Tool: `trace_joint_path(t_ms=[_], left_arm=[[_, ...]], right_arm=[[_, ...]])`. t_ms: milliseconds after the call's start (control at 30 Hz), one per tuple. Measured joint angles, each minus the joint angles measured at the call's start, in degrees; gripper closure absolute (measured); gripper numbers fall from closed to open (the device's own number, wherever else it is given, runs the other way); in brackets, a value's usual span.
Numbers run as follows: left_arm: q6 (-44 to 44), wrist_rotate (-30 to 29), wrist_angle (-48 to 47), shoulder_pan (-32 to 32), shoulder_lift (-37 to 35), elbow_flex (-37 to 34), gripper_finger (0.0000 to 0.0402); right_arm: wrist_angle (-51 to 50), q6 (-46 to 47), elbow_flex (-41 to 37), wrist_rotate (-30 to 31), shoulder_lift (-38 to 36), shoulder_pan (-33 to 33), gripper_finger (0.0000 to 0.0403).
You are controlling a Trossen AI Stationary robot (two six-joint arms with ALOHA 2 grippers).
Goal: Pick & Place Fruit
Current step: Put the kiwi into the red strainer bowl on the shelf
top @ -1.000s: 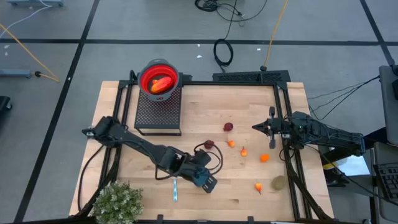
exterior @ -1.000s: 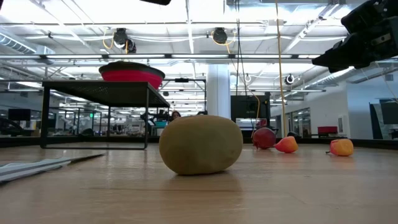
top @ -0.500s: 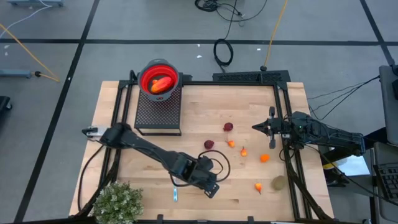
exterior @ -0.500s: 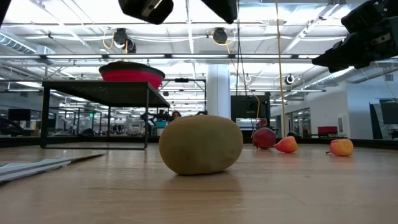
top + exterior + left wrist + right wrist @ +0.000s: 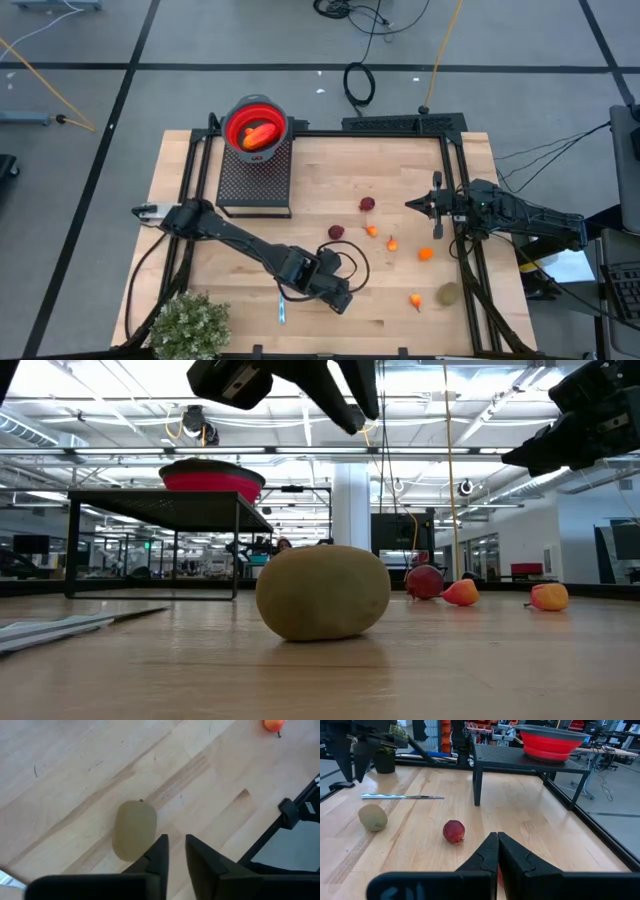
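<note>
High view: left gripper (image 5: 340, 297) lower center, fingers (image 5: 159, 854) a narrow gap apart, holding nothing, w/ kiwi (image 5: 133, 830) just ahead of tips in wrist view. Right gripper (image 5: 412, 204) center right, fingers pressed together, empty. That kiwi (image 5: 448, 294) lower right; red ball (image 5: 336, 232) mid-frame.

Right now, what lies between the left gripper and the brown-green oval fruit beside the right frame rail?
In the high view, one small orange fruit bit, close to the brown-green oval fruit; otherwise bare wooden table.
</note>
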Motion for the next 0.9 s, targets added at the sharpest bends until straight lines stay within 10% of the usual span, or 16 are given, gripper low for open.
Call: trace_joint_path(t_ms=[533, 900], left_arm=[[-0.7, 2.0, 0.9, -0.6, 0.0, -2.1, 0.0125], [-0.5, 5.5, 4.2, -0.6, -0.1, -6.6, 0.0058]], right_arm=[[0.0, 0.0, 0.0, 0.0, 0.0, 0.0, 0.0403], [0.0, 0.0, 0.0, 0.0, 0.0, 0.0, 0.0403]])
